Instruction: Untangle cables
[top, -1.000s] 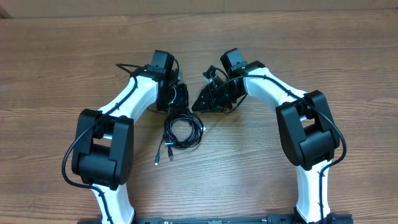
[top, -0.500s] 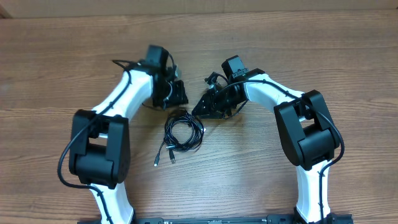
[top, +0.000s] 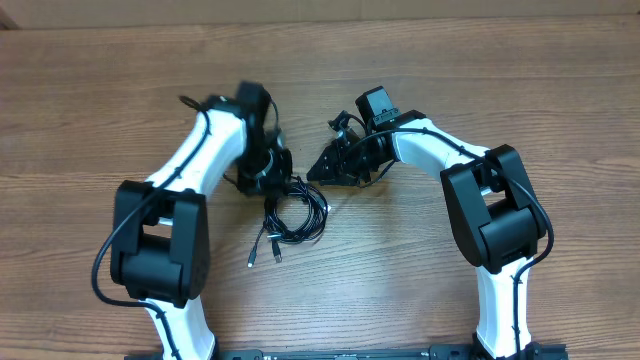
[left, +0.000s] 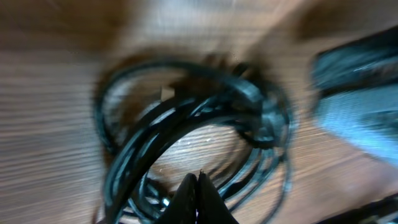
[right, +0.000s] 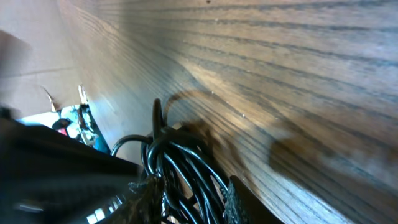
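Note:
The cables (top: 296, 212) lie as a small coil of thin black cord on the wooden table, with two plug ends (top: 253, 258) trailing toward the front. My left gripper (top: 278, 178) hovers at the coil's upper left edge. In the blurred left wrist view its jaws (left: 198, 183) are pressed together, with nothing between them, just above the loops (left: 249, 93). My right gripper (top: 316, 174) reaches the coil's top from the right. In the right wrist view several strands (right: 180, 168) lie just beyond the open fingertips of this gripper (right: 194, 183), not yet between them.
Bare wood table (top: 420, 270) surrounds the coil. The two grippers are close together above it; the right one shows as a blurred grey shape (left: 357, 93) in the left wrist view. Thicker arm wires (top: 195, 103) run along the left arm.
My left gripper moved to the coil's edge and closed its jaws. The right gripper and the coil barely moved.

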